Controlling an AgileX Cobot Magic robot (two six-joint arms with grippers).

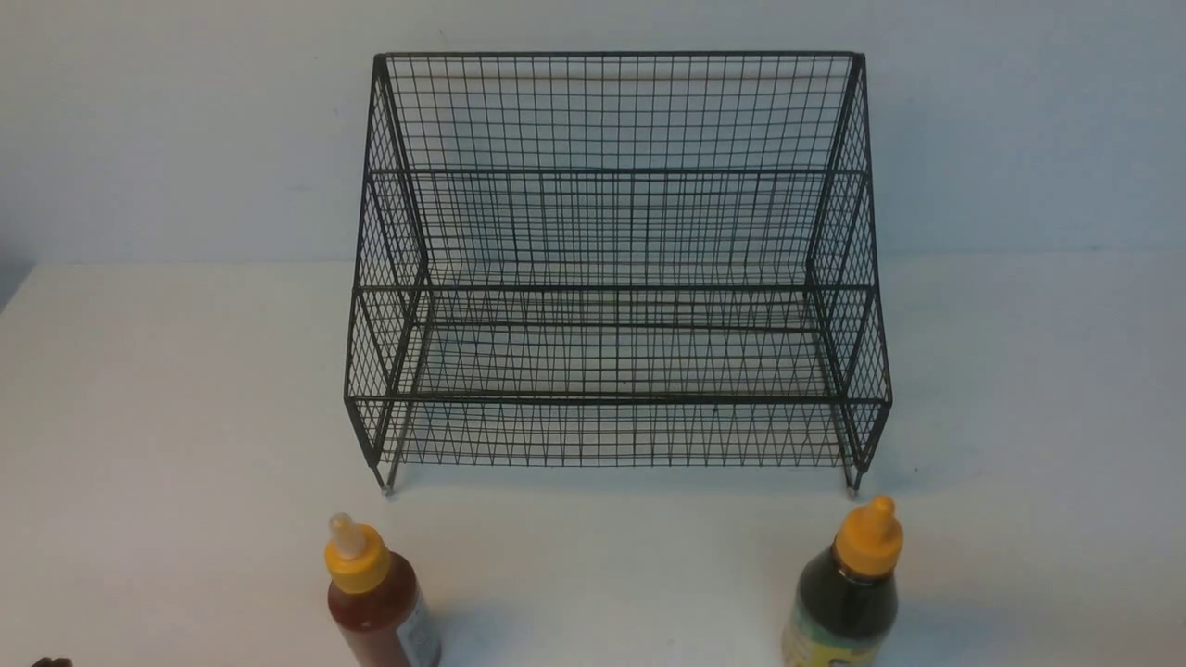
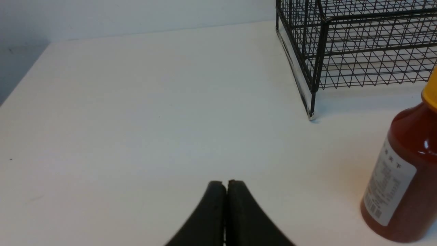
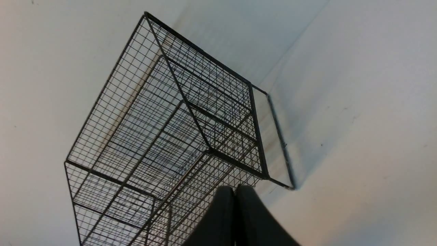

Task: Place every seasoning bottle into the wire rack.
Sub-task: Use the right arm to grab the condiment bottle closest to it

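I see my left gripper (image 2: 225, 183) with its two dark fingers pressed flat together, pinching nothing. The right gripper (image 3: 235, 187) is the same: fingers closed on each other, nothing between them. Each gripper shows only in its own wrist view.

Beside the left gripper stands the red seasoning bottle (image 2: 406, 164), upright on the table. That view gives me its white label with fine print and a barcode, which the front view shows only edge-on. Past the right gripper I get just the wire rack (image 3: 164, 136), the table and the wall.

In the front view the wire rack (image 1: 616, 396) fills the centre of the frame, its tall back panel toward the wall. Both bottles stand outside it, in front: the red seasoning bottle (image 1: 375, 602) at lower left of the frame, near the rack's front left foot, and the dark seasoning bottle (image 1: 845, 602) at lower right, near the front right foot.

The table (image 1: 167, 417) is plain white; the wall (image 1: 185, 120) behind is pale grey.
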